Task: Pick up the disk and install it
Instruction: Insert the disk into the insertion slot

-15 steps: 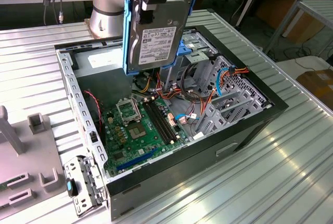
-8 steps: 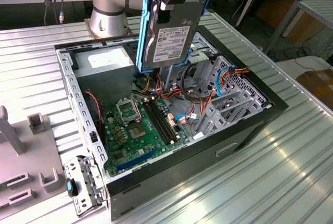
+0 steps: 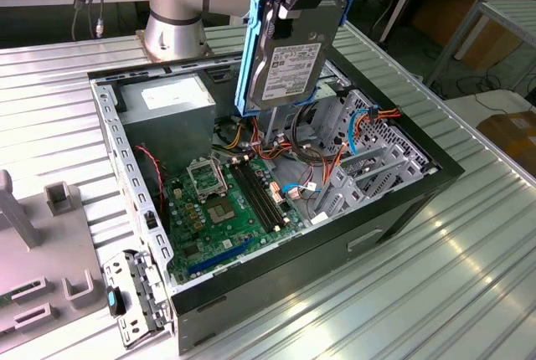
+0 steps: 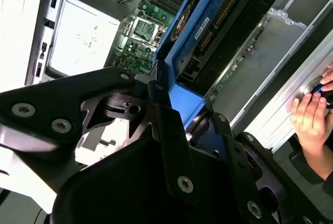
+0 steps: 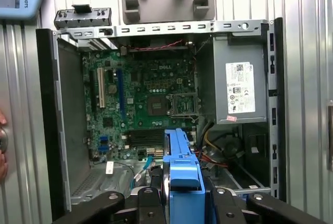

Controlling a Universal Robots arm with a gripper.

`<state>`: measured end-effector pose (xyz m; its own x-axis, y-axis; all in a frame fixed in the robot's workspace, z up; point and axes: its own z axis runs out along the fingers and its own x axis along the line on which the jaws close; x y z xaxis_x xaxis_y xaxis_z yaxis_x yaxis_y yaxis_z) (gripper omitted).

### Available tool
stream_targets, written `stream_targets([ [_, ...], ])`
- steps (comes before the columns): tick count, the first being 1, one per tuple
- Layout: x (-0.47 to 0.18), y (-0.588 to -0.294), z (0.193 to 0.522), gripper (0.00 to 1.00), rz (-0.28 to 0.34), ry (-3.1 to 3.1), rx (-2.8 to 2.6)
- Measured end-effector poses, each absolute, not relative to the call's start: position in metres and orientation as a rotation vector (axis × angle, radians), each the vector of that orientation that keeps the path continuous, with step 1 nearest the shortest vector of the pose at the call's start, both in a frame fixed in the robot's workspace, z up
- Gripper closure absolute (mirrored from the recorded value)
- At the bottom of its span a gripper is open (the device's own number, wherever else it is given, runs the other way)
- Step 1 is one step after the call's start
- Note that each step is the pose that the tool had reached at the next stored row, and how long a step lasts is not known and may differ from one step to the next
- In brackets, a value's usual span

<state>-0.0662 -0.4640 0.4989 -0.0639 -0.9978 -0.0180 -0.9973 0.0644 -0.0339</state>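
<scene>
Pincer (image 3: 295, 2): clenched on the upper end of the disk (image 3: 289, 63), its black fingers (image 4: 171, 146) pressing the disk's flat faces from both sides. Disk: airborne, touching nothing but the pincer, its white label facing the exterior view. Its long axis runs down and away from the pincer toward the open computer case (image 3: 402, 201), leaning slightly from the vertical. Its lower edge hangs above the cables between the motherboard (image 3: 226, 201) and the drive cage (image 3: 377, 146). Governing relation, as a judgement: the cage lies below the disk's lower end and toward the exterior view's right, so the disk is not yet seated. Case: on its side on the ribbed metal desk (image 3: 435, 293), open side up. Power-supply box (image 3: 167, 109): grey, at the case's far corner on the exterior view's left. A person's hand (image 4: 312, 112): just outside the case wall, well apart from the disk.
</scene>
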Motion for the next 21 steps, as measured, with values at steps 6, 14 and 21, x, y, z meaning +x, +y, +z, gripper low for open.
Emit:
stream_targets([
  [6,-0.066,-0.499,0.498,0.63,-0.022,2.266,-2.125],
  [14,-0.036,-0.516,0.495,0.63,-0.026,2.268,-2.127],
  [21,-0.022,-0.537,0.493,0.63,-0.029,2.269,-2.128],
])
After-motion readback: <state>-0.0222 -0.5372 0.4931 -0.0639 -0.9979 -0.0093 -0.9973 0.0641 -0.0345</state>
